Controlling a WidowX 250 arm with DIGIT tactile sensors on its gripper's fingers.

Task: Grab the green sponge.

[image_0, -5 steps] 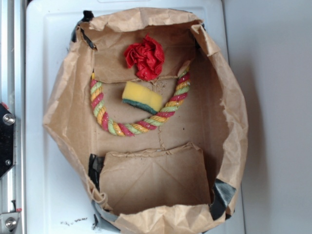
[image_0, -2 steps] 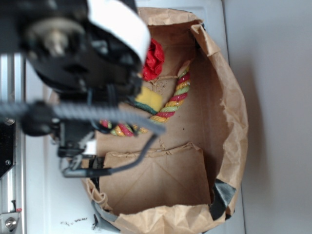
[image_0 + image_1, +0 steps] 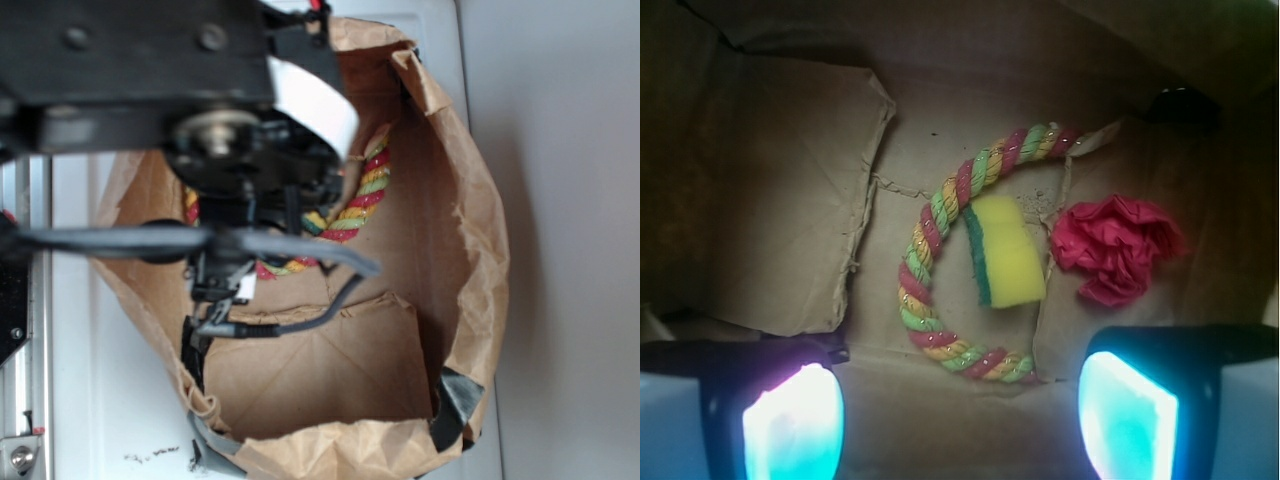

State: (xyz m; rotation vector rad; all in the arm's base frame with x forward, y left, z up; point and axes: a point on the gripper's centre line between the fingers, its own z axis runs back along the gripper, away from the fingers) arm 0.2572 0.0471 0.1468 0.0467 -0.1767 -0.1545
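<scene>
- In the wrist view you see the gripper (image 3: pixel 960 420) at the bottom edge, with its two fingers (image 3: pixel 795 425) wide apart and nothing between them.
- The green sponge (image 3: pixel 1006 250) lies ahead of the gripper, on the floor of the paper bag (image 3: pixel 780 190), and it sits about in line with the gap between the fingers, a little toward the right finger.
- The gripper does not touch the sponge; it is well above it.
- The sponge shows its yellow foam face, and the thin dark green layer runs along the side that faces the rope (image 3: pixel 940 250).
- The rope, twisted in red, yellow and green, curves around the sponge like an open ring, from beyond it, along its green side, and back toward the gripper.
- The sponge is just beside the rope's inner curve; you cannot tell for sure if they touch.
- The red plastic ball (image 3: pixel 1115 248), wrinkly, lies on the other side of the sponge, near it but apart, ahead of the right finger.
- In the exterior view the arm (image 3: pixel 200 110) covers the sponge and the ball, so you see only part of the rope (image 3: pixel 365 190) past it.
- The bag (image 3: pixel 470 230) stands open on the white counter (image 3: pixel 90 400).
</scene>
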